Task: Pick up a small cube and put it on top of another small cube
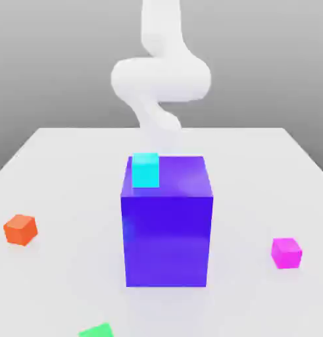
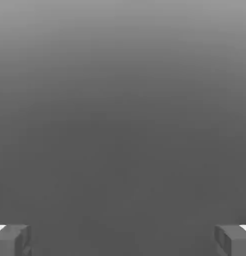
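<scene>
Judged the small plain magenta-pink cube (image 1: pixel 286 253) light, rigid, best pinched across opposite flat sides; end effector (image 2: pixel 123 240) spread wide, empty.

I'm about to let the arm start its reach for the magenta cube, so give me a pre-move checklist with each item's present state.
1. Fingers spread wide with nothing between them: ok.
2. Magenta cube sits free on the table, at the exterior view's right, with nothing touching it: ok.
3. Cyan cube rests on top of the big blue-violet block, near its edge at the exterior view's left: ok.
4. Orange cube lies well apart from the magenta cube: ok.
5. Green object is cut off by the frame edge, so its shape: cannot tell.
6. Arm is behind the block, not above the magenta cube: not ok.
</scene>
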Controlling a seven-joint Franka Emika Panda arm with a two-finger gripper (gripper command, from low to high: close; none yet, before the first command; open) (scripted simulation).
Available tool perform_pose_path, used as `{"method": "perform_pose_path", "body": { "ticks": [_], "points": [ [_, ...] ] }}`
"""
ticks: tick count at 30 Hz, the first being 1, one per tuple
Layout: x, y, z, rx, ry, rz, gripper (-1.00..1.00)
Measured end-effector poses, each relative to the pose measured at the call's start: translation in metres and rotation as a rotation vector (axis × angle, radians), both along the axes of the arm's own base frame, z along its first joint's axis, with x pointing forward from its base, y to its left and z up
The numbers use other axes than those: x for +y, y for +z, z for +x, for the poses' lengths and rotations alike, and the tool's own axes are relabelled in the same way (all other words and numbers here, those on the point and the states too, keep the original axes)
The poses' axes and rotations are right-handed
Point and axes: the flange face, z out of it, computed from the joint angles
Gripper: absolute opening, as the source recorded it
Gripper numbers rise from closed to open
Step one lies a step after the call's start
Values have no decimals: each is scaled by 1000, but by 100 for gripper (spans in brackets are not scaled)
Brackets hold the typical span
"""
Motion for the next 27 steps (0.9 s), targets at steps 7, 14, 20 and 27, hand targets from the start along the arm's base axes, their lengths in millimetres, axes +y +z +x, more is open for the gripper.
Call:
{"method": "perform_pose_path", "body": {
  "ticks": [7, 14, 20, 27],
  "points": [
    [94, -148, 51, 205, 386, -231, 0],
    [179, -300, 32, 380, 816, -411, 0],
    [240, -419, -39, 503, 1238, -526, 0],
    [250, -513, -77, 562, 1421, -547, 0]
  ]
}}
